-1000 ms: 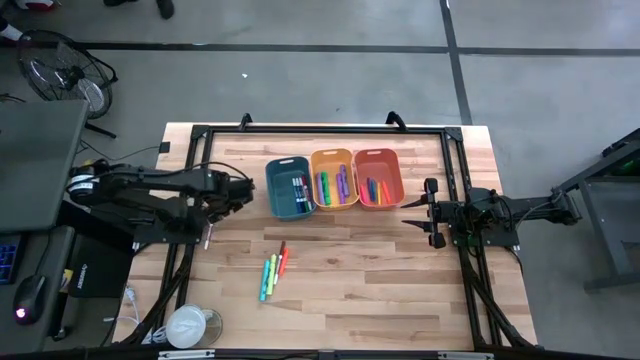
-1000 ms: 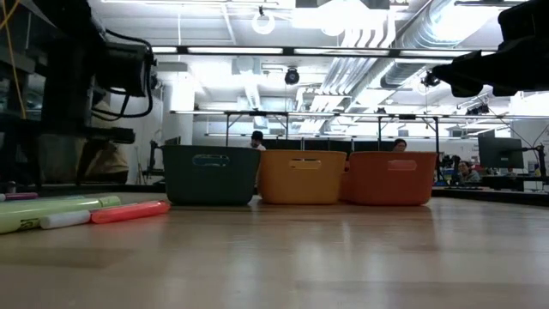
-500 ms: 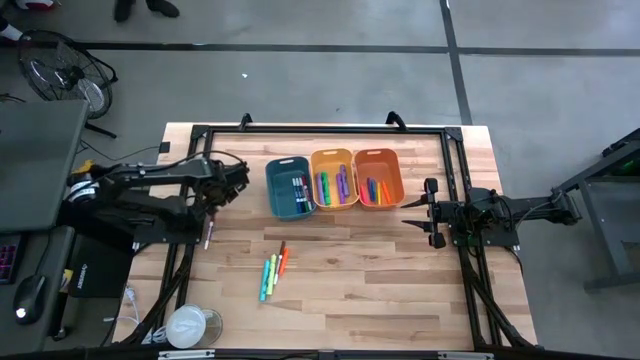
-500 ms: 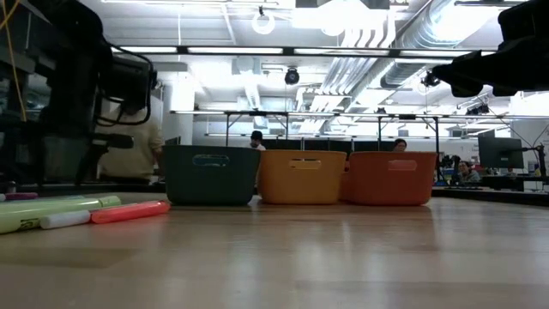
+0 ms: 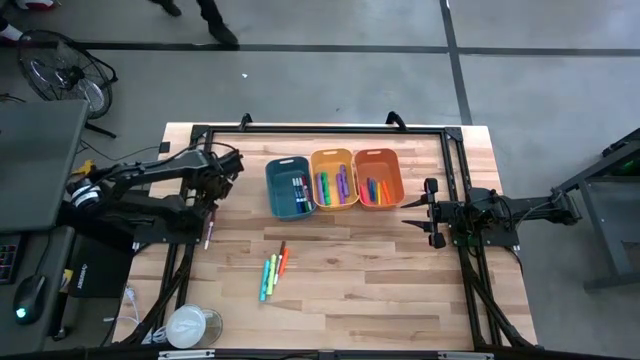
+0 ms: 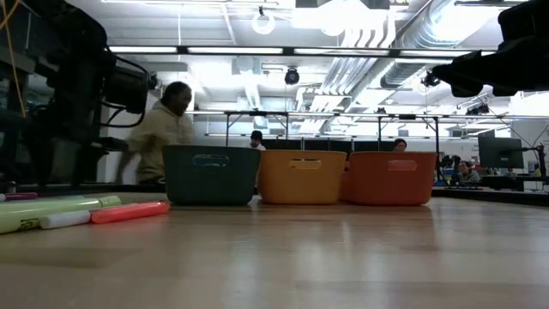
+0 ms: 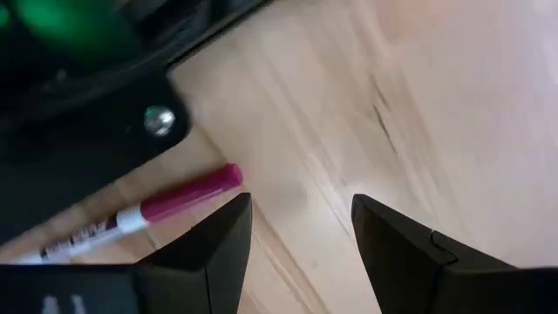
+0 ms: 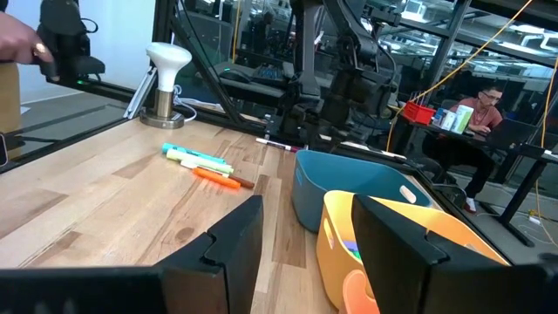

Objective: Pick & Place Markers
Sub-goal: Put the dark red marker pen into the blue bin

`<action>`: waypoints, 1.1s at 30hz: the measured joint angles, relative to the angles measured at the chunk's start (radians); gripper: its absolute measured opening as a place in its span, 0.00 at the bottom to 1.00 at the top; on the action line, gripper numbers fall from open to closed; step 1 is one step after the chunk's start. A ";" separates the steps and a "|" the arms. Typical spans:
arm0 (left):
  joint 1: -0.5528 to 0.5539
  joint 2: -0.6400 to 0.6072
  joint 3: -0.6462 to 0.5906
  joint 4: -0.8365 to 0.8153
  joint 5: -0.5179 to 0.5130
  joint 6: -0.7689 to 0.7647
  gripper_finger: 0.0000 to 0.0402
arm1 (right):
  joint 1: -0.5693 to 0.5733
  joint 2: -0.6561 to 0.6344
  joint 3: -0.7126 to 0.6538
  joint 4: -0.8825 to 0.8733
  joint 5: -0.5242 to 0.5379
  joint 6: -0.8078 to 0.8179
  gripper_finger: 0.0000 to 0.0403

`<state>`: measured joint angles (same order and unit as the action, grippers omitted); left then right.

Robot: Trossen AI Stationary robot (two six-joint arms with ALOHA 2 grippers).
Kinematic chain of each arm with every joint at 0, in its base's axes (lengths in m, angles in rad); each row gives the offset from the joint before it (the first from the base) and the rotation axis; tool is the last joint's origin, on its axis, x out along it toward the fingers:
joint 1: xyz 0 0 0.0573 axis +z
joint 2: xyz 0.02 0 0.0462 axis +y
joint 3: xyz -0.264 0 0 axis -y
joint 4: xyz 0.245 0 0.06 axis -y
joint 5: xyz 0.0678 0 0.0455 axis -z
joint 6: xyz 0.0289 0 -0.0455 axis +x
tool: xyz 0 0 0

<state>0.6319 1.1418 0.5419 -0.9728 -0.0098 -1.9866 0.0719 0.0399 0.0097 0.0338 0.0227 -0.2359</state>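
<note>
Loose markers (image 5: 273, 268) in green, teal and orange-red lie flat on the wood in front of the bins. They show at the left of the low view as markers (image 6: 86, 211). A pink-capped marker (image 7: 179, 199) lies beside the left arm's dark frame. More markers lie inside the teal bin (image 5: 290, 187), yellow-orange bin (image 5: 333, 178) and orange bin (image 5: 378, 176). My left gripper (image 7: 301, 234) points down, open, over bare wood left of the teal bin, with nothing between its fingers. My right gripper (image 5: 408, 213) hovers level and open, right of the orange bin.
Black frame rails (image 5: 320, 129) run along the far edge and down both sides of the table. A white lamp-like object (image 5: 188, 325) stands at the near left corner. A person (image 6: 163, 129) passes behind the table. Bare wood (image 5: 380, 280) lies in front of the bins.
My left gripper has swung toward the table's far edge, staying left of the teal bin, pointing down and rolling a little. It stays open. A person has walked into the low view behind the table.
</note>
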 joint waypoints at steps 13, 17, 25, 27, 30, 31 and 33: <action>0.029 0.001 -0.001 -0.020 0.008 -0.400 0.48 | 0.000 0.000 0.000 0.000 0.000 0.000 0.41; 0.029 0.001 -0.001 0.048 0.030 -0.399 0.48 | 0.000 0.000 0.000 0.000 0.000 0.000 0.41; 0.009 0.016 -0.001 0.124 0.137 -0.405 0.26 | 0.000 0.000 0.000 0.000 0.000 0.000 0.41; -0.006 0.042 -0.001 0.142 0.125 -0.408 0.13 | 0.000 0.000 0.000 0.000 0.000 0.000 0.41; -0.013 0.068 0.006 0.140 0.082 -0.416 0.03 | 0.000 0.000 0.000 0.000 0.000 0.000 0.41; -0.012 0.075 0.013 0.125 0.076 -0.416 0.03 | 0.000 0.000 0.000 0.000 0.000 0.000 0.41; -0.011 0.090 0.034 0.101 0.047 -0.414 0.02 | 0.000 0.000 0.000 0.000 0.000 0.000 0.41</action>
<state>0.6212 1.2315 0.5762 -0.8719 0.0372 -2.4002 0.0719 0.0399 0.0098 0.0338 0.0224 -0.2356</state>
